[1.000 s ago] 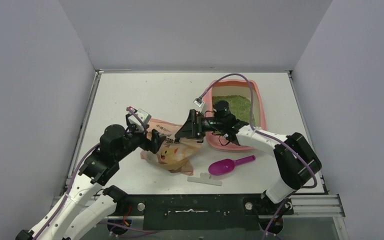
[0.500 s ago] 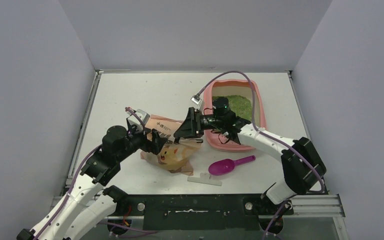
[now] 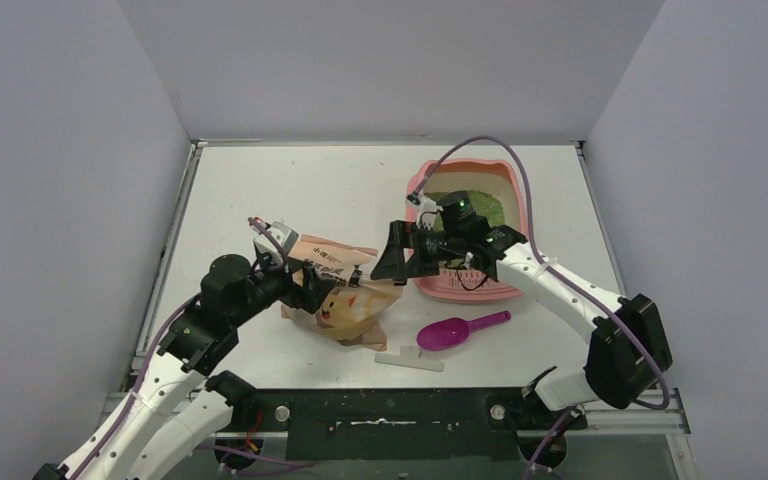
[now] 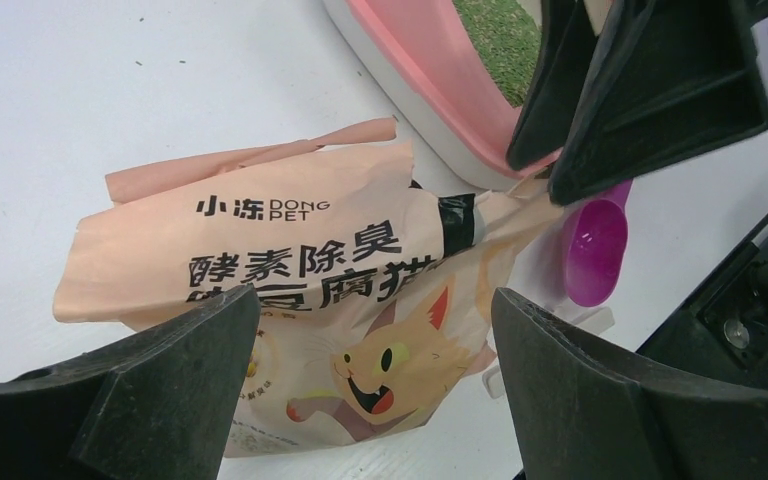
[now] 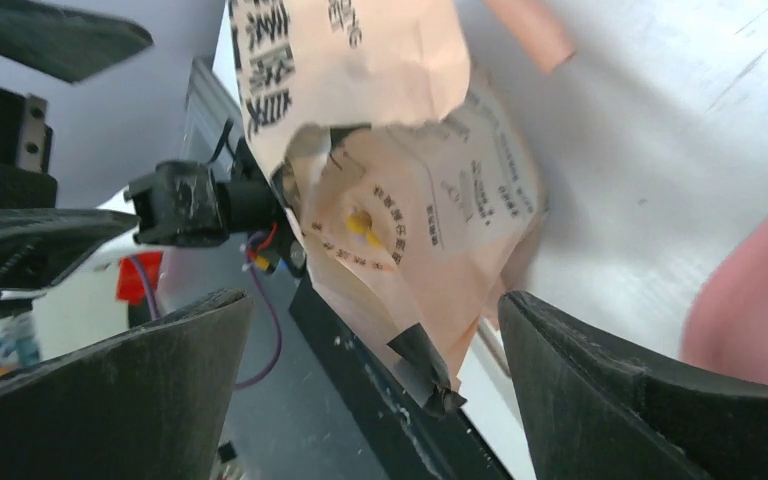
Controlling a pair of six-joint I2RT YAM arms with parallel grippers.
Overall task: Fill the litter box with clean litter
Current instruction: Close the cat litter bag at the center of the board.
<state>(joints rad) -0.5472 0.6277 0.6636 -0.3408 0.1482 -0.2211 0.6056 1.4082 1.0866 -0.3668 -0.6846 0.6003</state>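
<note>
The pink litter box (image 3: pixel 512 214) stands at the back right with a bed of green litter (image 3: pixel 480 208) inside. West of it a peach litter bag (image 3: pixel 348 298) printed with a cat stands crumpled on the table. My left gripper (image 3: pixel 312 284) hovers open over the bag's left part, and the bag (image 4: pixel 290 270) shows between its fingers (image 4: pixel 160 390). My right gripper (image 3: pixel 398 264) hangs open at the box's near-left corner. The bag's black-taped corner (image 5: pixel 422 372) sits loose between the right gripper's spread jaws. The box rim (image 4: pixel 430 75) and the litter (image 4: pixel 500 40) also show in the left wrist view.
A magenta scoop (image 3: pixel 458 330) lies on the table in front of the litter box, and a small white strip (image 3: pixel 410 358) lies near the front edge. The right arm reaches across the box's near end. Walls close in the table on three sides.
The right gripper has shifted a little right, away from the bag's middle, and its arm has swung outward. The left gripper has dipped slightly. The bag stands as before.
</note>
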